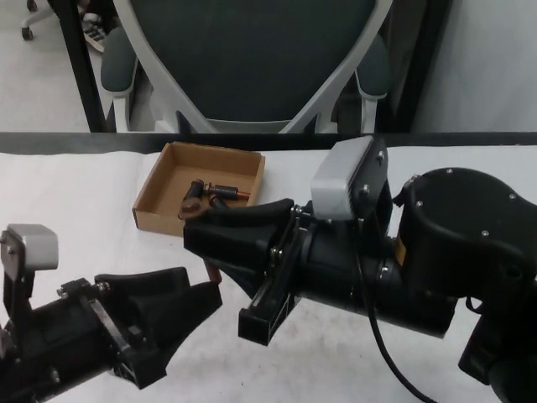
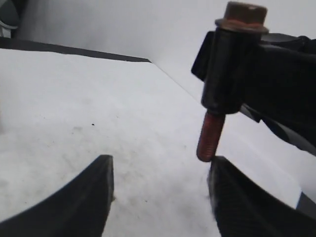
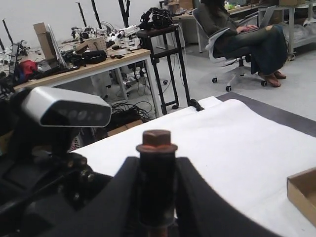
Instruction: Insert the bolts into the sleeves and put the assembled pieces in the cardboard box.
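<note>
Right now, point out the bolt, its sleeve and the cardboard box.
bolt (image 2: pixel 210 140): left wrist view, on its threaded end.
sleeve (image 2: pixel 223 69): left wrist view, on its black side.
cardboard box (image 1: pixel 153 183): high view, on its left wall.

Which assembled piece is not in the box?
The piece held upright in the right pincer; the others lie in the box.

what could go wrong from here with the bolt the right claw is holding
1. The right claw grips only the sleeve; the bolt hangs in it by its head, so tilting toward the cardboard box might let it slide out.
2. The bolt's threaded tip sits close by a finger of the open left claw; a sideways move could knock it.
</note>
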`<move>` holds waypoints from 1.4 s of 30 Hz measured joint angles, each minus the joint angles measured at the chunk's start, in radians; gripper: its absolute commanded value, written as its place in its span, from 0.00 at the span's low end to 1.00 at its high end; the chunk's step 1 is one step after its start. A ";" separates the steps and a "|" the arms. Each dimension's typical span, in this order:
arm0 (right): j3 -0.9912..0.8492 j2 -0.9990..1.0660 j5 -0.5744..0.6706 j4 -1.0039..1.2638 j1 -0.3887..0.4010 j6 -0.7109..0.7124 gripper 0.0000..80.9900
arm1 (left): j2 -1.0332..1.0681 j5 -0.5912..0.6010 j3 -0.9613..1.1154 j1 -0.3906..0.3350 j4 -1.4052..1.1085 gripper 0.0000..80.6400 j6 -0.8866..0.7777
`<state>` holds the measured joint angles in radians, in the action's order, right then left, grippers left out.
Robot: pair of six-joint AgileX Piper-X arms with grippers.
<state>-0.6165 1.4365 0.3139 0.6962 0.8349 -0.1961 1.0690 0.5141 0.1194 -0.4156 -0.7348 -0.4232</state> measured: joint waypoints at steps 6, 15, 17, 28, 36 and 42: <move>-0.066 0.000 0.002 -0.175 -0.019 -0.008 0.00 | 0.000 -0.043 0.000 0.000 0.176 0.64 0.102; -0.239 0.002 -0.031 -0.661 -0.110 0.102 0.00 | -0.030 -0.030 0.000 0.000 0.196 0.46 0.220; -0.261 0.009 -0.032 -0.715 -0.140 0.105 0.00 | -0.066 -0.046 0.000 0.000 0.191 0.42 0.233; -0.428 0.161 0.022 -0.864 -0.238 0.136 0.00 | -0.397 -0.215 0.028 0.000 0.486 0.25 0.360; -0.792 0.428 0.054 -1.056 -0.241 0.211 0.00 | -0.602 -0.404 0.050 0.000 0.735 0.15 0.474; -1.015 0.602 0.059 -1.149 -0.241 0.246 0.00 | -0.675 -0.440 0.050 0.000 0.807 0.10 0.491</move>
<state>-1.6311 2.0388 0.3731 -0.4524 0.5937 0.0504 0.3939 0.0742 0.1698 -0.4156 0.0720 0.0678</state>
